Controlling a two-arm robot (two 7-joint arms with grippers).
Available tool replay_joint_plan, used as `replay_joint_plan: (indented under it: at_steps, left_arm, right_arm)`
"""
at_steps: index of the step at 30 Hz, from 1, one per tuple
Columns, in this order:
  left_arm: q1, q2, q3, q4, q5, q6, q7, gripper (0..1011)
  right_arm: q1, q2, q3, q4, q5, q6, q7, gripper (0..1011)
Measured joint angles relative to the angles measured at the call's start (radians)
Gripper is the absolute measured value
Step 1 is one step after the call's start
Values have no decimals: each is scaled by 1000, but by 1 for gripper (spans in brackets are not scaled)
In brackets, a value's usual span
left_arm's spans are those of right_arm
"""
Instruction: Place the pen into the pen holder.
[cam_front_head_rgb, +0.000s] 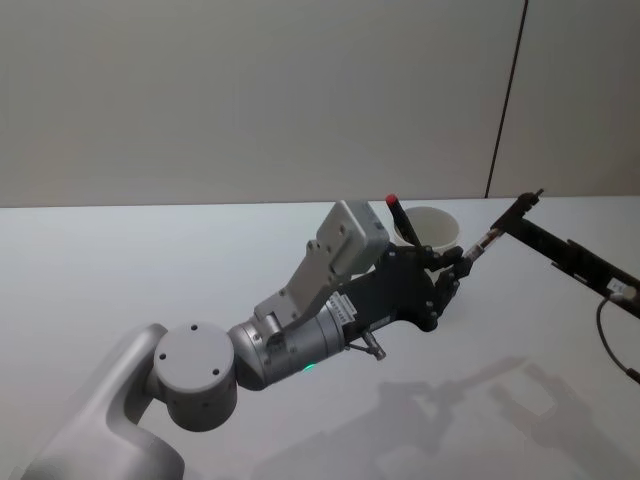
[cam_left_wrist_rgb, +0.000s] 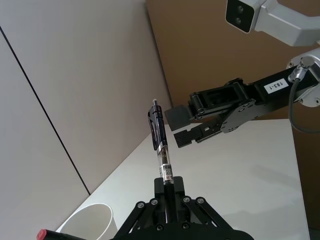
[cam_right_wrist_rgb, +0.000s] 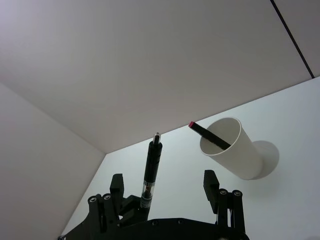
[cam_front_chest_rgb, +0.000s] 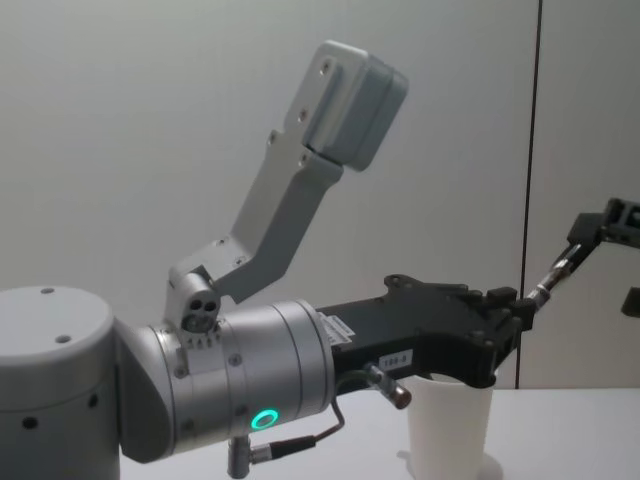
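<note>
Black pen (cam_left_wrist_rgb: 161, 146) clamped in left gripper (cam_left_wrist_rgb: 168, 192) — tip toward gaping right gripper (cam_left_wrist_rgb: 182, 127)

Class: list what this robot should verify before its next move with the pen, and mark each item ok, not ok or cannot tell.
1. Left gripper shut on the pen: ok.
2. Right gripper open, close to the pen's free end: ok.
3. Pen holder upright: ok.
4. Room in the holder beside the red-tipped pen already leaning in it: ok.
5. Pen over the holder's mouth: not ok, it is off to the right.
</note>
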Motion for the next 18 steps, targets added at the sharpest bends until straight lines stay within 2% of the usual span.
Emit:
replay_joint_plan:
  at_steps: [8,18]
  left_arm:
    - [0,0,0,0,0,0,0,114]
    - [0,0,0,0,0,0,0,114]
  right_arm:
    - [11,-7,-8,12,54,1,-41,1002]
    - [14,-9,-19,16,97,-11,-57,1002]
